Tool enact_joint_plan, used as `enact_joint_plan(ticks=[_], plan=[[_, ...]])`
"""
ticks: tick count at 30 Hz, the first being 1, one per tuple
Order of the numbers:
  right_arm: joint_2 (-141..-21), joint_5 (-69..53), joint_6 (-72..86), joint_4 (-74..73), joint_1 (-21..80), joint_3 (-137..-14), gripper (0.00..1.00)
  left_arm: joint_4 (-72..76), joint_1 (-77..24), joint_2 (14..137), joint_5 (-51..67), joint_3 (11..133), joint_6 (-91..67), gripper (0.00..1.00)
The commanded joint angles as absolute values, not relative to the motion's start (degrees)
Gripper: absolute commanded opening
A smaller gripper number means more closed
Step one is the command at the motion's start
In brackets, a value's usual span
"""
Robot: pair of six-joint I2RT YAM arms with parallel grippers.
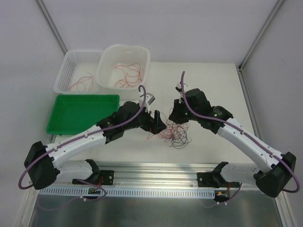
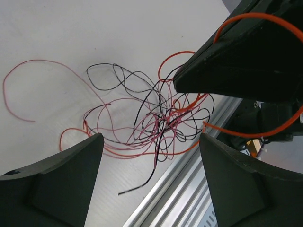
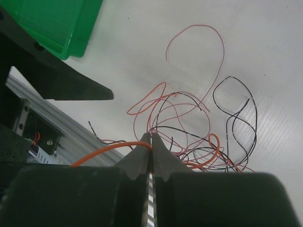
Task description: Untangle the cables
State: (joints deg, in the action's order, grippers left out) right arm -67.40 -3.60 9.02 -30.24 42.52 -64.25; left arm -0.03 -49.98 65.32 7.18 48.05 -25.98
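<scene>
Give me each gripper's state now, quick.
Left gripper: open, holding nothing, jaws spread above the tangle of cables.
Right gripper: shut on an orange cable, pinched at its tips.

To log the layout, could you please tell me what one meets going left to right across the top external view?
In order: white mesh basket → white tub → left gripper → right gripper. The green tray and the cables overlap others, so omitted.

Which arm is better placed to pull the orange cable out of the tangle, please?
Right, probably: the right pincer is shut on the orange cable; the left pincer stands open over the tangle, holding nothing.
</scene>
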Motion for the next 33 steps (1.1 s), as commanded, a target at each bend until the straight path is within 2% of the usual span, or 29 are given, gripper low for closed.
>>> enact_joint_plan(ticks=[1, 7, 8, 11, 12, 13, 14, 18, 22, 28, 33], plan=[[-66.4, -5.1, 10.5, -27.7, 43.1, -64.5, 0.01, 11.0, -51.9, 68.4, 10.5, 48.4, -24.6, 0.82], [-65.4, -6.5, 11.2, -26.2, 43.7, -64.2, 0.01, 15.4, -53.7, 75.4, 12.8, 48.9, -24.5, 0.63], [-65.1, -6.5, 11.2, -26.1, 43.6, -64.2, 0.01, 16.0, -54.0, 75.8, 13.6, 48.7, -24.6, 0.56], [-64.9, -6.3, 11.2, -25.8, 43.6, -64.1, 0.01, 17.6, -55.3, 77.7, 14.2, 48.3, -25.0, 0.49], [-64.7, -6.4, 11.3, -25.5, 43.6, -63.9, 0.01, 17.7, -55.5, 78.3, 14.1, 48.2, -25.0, 0.39], [-64.6, -6.5, 11.3, -25.2, 43.7, -63.9, 0.01, 17.8, -55.6, 79.4, 14.0, 48.0, -25.1, 0.33], [-64.3, -6.5, 11.1, -25.4, 43.6, -63.9, 0.01, 17.8, -55.7, 79.7, 13.7, 47.8, -25.4, 0.21], [-63.1, -2.7, 8.9, -28.6, 43.2, -64.6, 0.01, 17.6, -55.7, 80.2, 12.0, 46.4, -25.6, 0.0], [-57.8, 3.2, 6.5, -33.6, 38.9, -66.5, 0.01, 14.9, -55.6, 78.1, 7.3, 43.5, -25.7, 0.0], [-52.1, 8.3, 2.6, -38.8, 27.4, -69.7, 0.01, 12.5, -54.8, 74.0, 0.7, 37.2, -30.0, 0.0], [-51.3, 7.6, 2.9, -39.6, 24.8, -66.6, 0.01, 13.0, -53.6, 69.9, -3.3, 33.6, -33.3, 0.0]])
